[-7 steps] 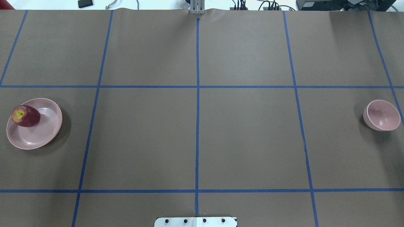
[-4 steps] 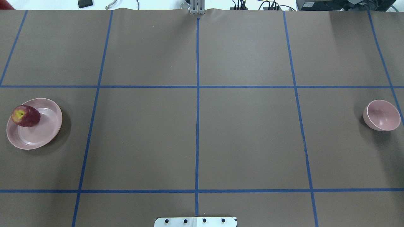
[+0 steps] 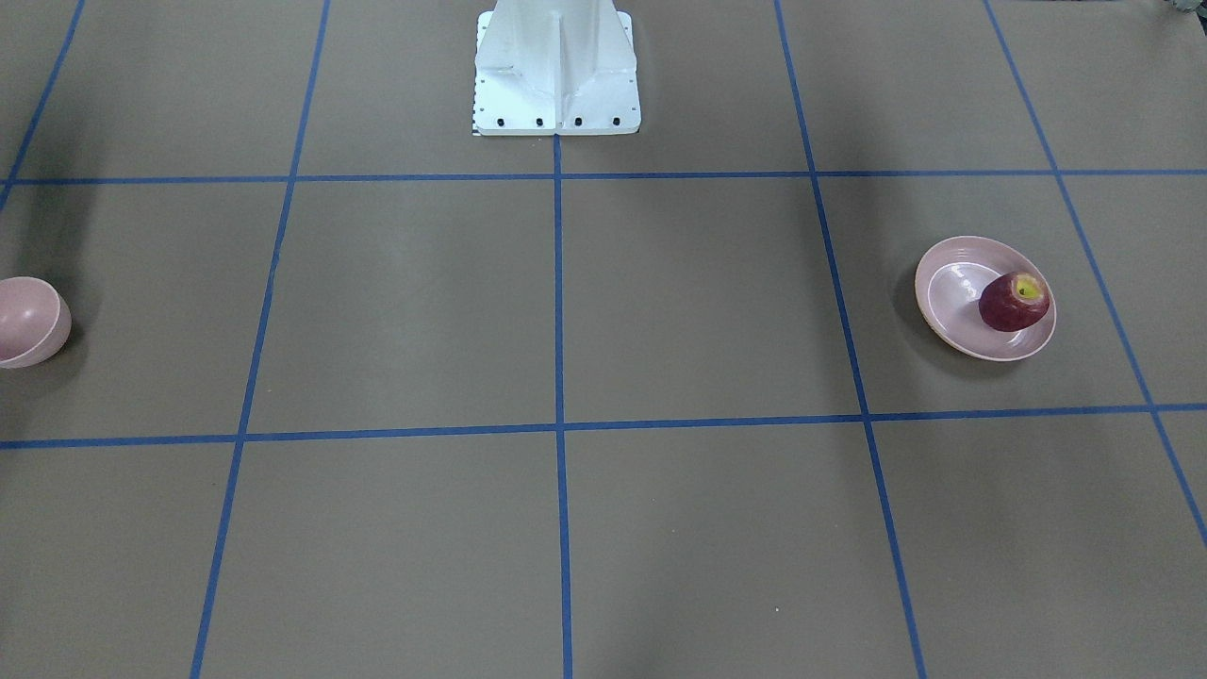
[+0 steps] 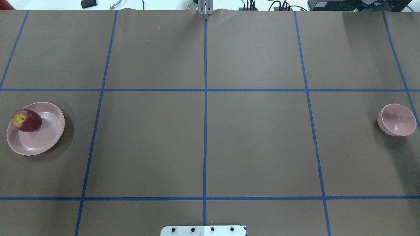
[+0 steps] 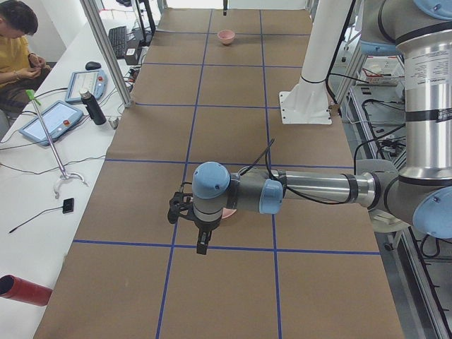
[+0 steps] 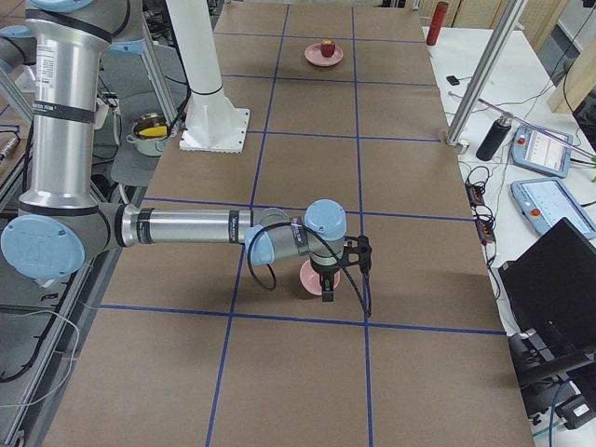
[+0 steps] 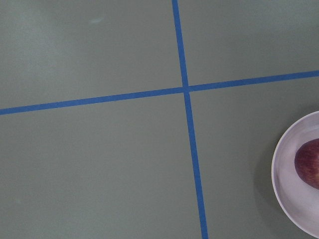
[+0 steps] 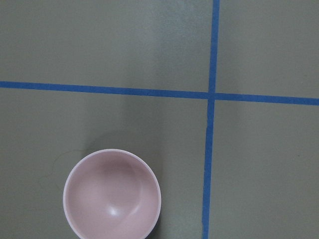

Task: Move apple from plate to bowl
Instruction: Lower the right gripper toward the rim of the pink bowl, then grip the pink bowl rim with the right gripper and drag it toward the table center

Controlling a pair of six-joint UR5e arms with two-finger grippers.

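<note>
The dark red apple (image 4: pixel 27 120) sits on the far-left part of the wide pink plate (image 4: pixel 42 141) at the table's left end. The small deep pink bowl (image 4: pixel 397 119) stands empty at the right end. My left gripper (image 5: pixel 201 244) hangs high above the table beside the plate; the left wrist view shows the plate (image 7: pixel 286 184) and apple (image 7: pixel 310 167) at its right edge. My right gripper (image 6: pixel 328 287) hangs above the bowl (image 8: pixel 112 196). Both grippers show only in the side views, so I cannot tell whether they are open or shut.
The brown table cover carries a grid of blue tape lines (image 4: pixel 205 131). The white robot base (image 3: pixel 556 71) stands at the near middle edge. Operators' tablets, a bottle and cables lie on the white bench (image 5: pixel 63 113) beyond the far edge.
</note>
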